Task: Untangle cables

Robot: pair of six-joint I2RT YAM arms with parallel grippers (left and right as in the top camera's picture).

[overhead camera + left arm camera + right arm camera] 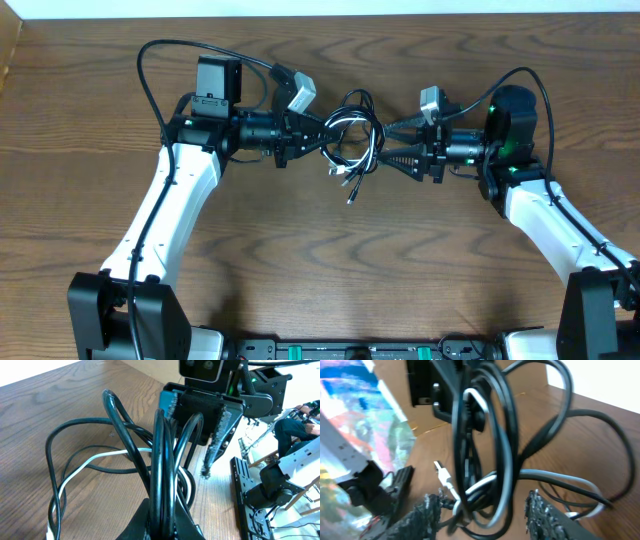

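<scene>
Overhead: both arms meet over the middle of the wooden table [300, 260]. The cables [352, 135] form one knotted bundle between the two grippers, raised off the wood, with a loose end hanging toward the near edge. The left gripper [322, 137] sits at the bundle's left side and the right gripper [388, 152] at its right. Left wrist: the left gripper [162, 522] is clenched on several black strands, which rise from its fingertips in upright loops; the white cable [90, 462] curves off to the left. The right gripper [197, 422] faces it, jaws apart around one black loop. Right wrist: the right gripper [485, 517] is released, its fingers straddling the bundle with a gap showing. A small white plug [440, 471] hangs just beside its left finger.
</scene>
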